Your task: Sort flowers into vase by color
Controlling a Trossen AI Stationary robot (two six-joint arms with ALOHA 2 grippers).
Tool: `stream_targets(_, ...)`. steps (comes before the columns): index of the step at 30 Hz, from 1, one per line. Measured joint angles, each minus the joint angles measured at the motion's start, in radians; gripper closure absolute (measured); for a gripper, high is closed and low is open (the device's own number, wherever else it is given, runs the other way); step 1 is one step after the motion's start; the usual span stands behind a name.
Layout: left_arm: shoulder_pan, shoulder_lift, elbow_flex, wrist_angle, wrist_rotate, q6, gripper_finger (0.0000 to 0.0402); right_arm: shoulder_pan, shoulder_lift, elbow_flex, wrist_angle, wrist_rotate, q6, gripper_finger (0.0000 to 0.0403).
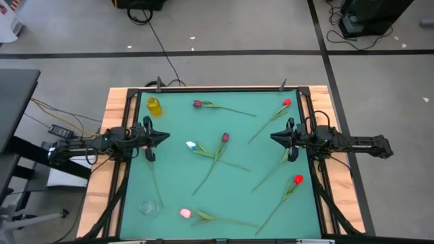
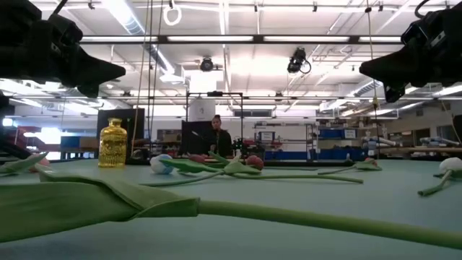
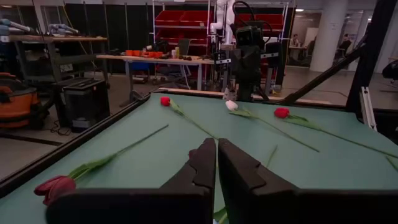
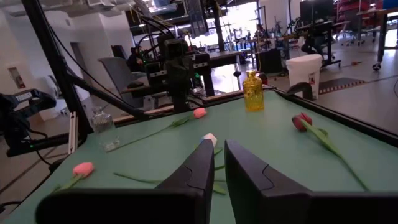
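From above, the green table (image 1: 217, 203) carries eight tulips: a dark maroon one (image 1: 197, 104) at upper centre, a bright red one (image 1: 287, 103) at upper right, a white one (image 1: 191, 145) and a second maroon one (image 1: 225, 137) crossing stems near the middle, a second red one (image 1: 298, 179) at lower right, a pink one (image 1: 184, 213) at lower centre, a stem at left centre whose head hides under the left gripper, and a stem at right centre whose head hides under the right gripper (image 1: 274, 137). That gripper hangs over the table's right edge, and the left gripper (image 1: 165, 136) over the left edge, both pointing inward and well apart. A yellow vase (image 1: 154, 106) stands in the upper left corner and a clear glass vase (image 1: 148, 207) in the lower left; no flower is in either. The left wrist view shows what the overhead cannot: its two dark fingers (image 3: 202, 168) pressed together with nothing between them. The right wrist view shows its fingers (image 4: 202, 165) close with a thin gap, also gripping nothing, and a white head just past their tips. The low view shows a person (image 2: 216, 137) far off in the room behind, beyond the yellow vase at left.
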Motion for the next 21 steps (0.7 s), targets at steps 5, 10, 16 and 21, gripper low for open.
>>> stream_targets(5, 0.000, 0.000, 0.000, 0.000, 0.000, 0.021, 0.0377, 0.000, 0.000, 0.000, 0.000, 0.000, 0.000, 0.0353)
stream_targets(10, 0.000, 0.000, 0.000, 0.000, 0.000, 0.021, 0.0377, 0.000, 0.000, 0.000, 0.000, 0.000, 0.000, 0.0353)
stream_targets(16, 0.000, 0.000, 0.000, 0.003, 0.000, 0.023, 0.0377, -0.001, 0.000, 0.000, 0.001, 0.008, -0.042, 0.0353)
stream_targets(21, 0.000, 0.000, 0.000, 0.070, 0.000, 0.023, 0.0377, -0.009, 0.000, 0.000, 0.038, 0.114, -0.354, 0.0353)
